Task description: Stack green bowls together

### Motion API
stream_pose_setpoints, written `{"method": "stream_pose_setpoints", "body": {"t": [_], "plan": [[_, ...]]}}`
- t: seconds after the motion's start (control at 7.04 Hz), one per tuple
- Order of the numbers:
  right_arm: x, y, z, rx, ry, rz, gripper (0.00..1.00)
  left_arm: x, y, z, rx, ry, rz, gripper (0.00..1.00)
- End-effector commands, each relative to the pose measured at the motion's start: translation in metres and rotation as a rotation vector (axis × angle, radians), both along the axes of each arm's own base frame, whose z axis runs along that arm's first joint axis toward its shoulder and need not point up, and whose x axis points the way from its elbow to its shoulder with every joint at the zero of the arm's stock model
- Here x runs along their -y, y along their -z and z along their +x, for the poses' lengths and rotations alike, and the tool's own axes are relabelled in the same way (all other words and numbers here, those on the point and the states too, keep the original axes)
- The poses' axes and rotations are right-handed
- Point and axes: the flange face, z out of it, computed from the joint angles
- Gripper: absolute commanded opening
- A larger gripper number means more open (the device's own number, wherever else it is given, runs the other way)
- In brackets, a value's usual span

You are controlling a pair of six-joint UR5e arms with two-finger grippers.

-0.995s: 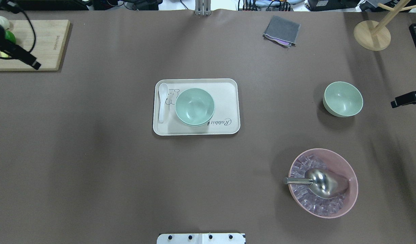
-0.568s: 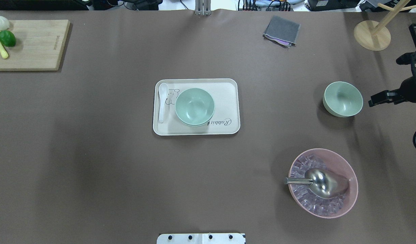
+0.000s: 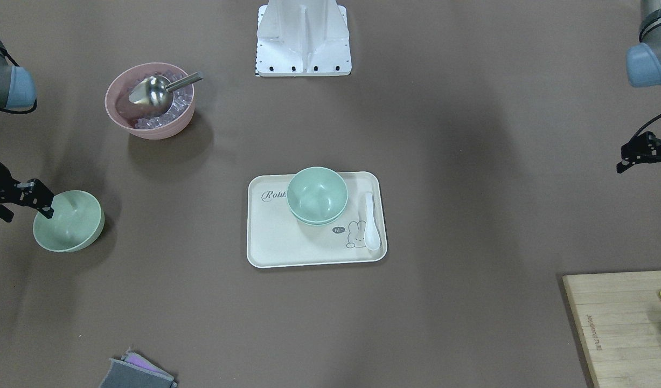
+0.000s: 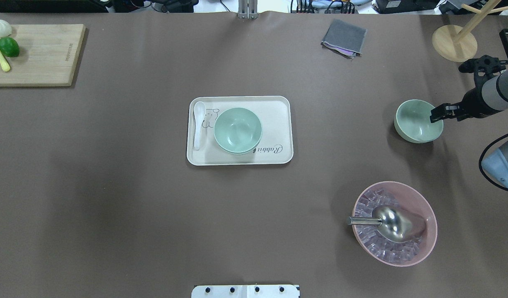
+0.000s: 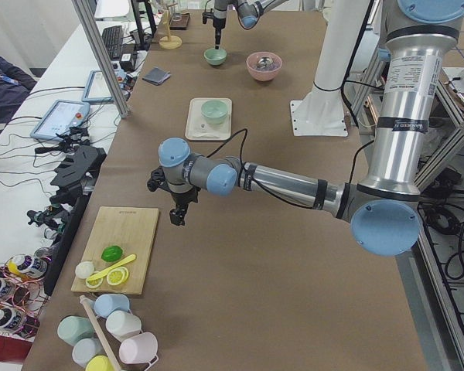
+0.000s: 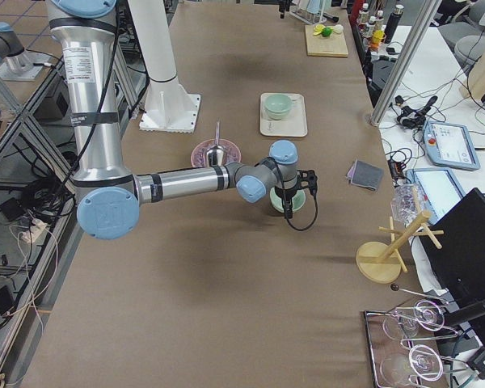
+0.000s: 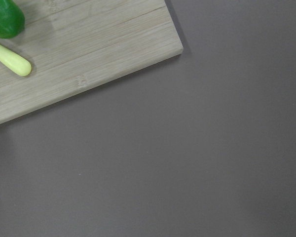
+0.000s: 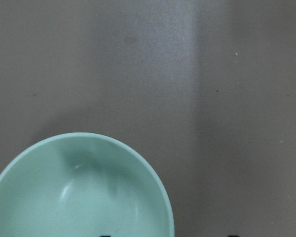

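The right tool [image 4: 437, 114] is open, its jaws apart over the rim of the lone green bowl [image 4: 415, 124] just beneath it. A shallow pinch on that smooth rim could tip the bowl or skid it across the table [image 4: 154, 227].

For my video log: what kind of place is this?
Probably a robotics lab, not a kitchen: large robot arms, control tablets beside the table, staged props like the cutting board.

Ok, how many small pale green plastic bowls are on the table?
3. Two small pale mint-green plastic bowls sit nested on the cream rectangular tray; the third bowl stands alone beside the right gripper. None seems hidden.
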Motion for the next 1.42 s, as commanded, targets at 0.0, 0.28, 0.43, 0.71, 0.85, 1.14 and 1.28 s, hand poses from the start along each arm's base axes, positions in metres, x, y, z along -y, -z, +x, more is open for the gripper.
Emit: {"method": "stream_pose_setpoints", "body": {"t": [0.0, 0.28, 0.43, 0.71, 0.85, 1.14, 1.28], "plan": [[0.0034, 0.0016, -0.0076, -0.002, 0.002, 0.0, 0.64, -0.0048, -0.0054, -0.0013, 0.003, 0.0, -0.009, 1.0], [0.0016, -0.0009, -0.0156, -0.003, 0.004, -0.017, 0.41, -0.0059, -0.0067, -0.0016, 0.003, 0.001, -0.01, 1.0], [0.0006, -0.0009, -0.0162, -0.002, 0.006, -0.018, 0.41, -0.006, -0.0068, -0.0008, 0.003, 0.0, -0.01, 1.0], [-0.0019, -0.0053, -0.0145, -0.007, 0.005, -0.024, 0.41, -0.0052, -0.005, -0.0006, 0.0, 0.0, -0.001, 1.0], [-0.0021, -0.0059, -0.0134, -0.007, 0.004, -0.024, 0.41, -0.0051, -0.0058, -0.0005, 0.001, 0.0, -0.002, 1.0], [-0.0031, -0.0079, -0.0114, -0.01, 0.0, -0.025, 0.34, -0.0052, -0.005, -0.0006, 0.0, 0.002, -0.003, 1.0], [-0.0033, -0.0079, -0.0121, -0.012, 0.001, -0.025, 0.3, -0.0052, -0.0049, -0.0005, -0.001, 0.0, -0.002, 1.0]]}}
